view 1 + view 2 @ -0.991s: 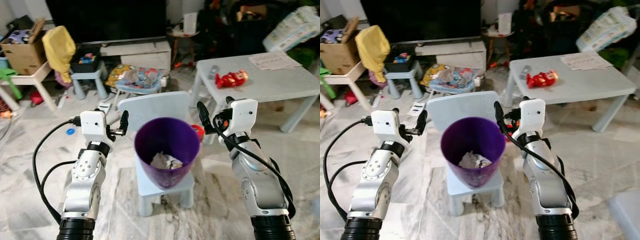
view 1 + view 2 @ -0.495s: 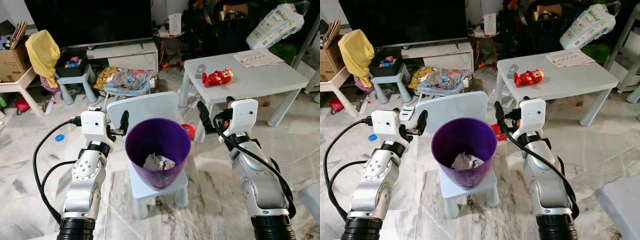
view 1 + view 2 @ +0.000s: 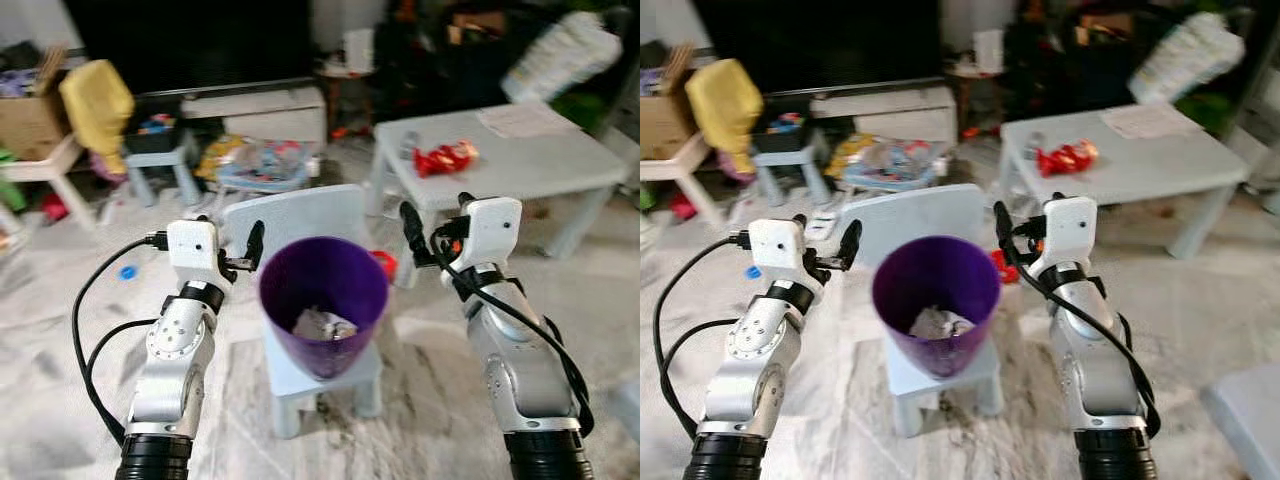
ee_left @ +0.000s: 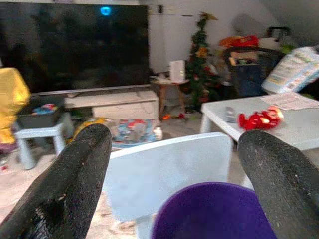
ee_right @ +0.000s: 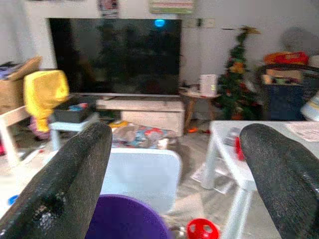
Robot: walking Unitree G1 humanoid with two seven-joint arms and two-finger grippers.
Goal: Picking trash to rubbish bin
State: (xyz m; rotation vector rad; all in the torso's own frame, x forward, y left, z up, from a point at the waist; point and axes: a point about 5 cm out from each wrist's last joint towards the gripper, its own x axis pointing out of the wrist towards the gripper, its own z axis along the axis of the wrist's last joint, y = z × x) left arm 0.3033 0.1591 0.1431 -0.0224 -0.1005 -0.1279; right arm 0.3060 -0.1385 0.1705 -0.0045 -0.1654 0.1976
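Both pincers, left (image 3: 252, 243) and right (image 3: 408, 228), hung apart and empty flanking the bin (image 3: 323, 300); paper (image 3: 322, 324) lay inside, so that piece appeared binned.

The whole scene has slid a little rightward and gone blurry against half a second ago, a shift of the head camera, not of the things. The purple bin (image 3: 323, 297) sits slightly nearer the right gripper (image 3: 409, 232) in frame than before, and the left gripper (image 3: 253, 244) appears a touch farther right.
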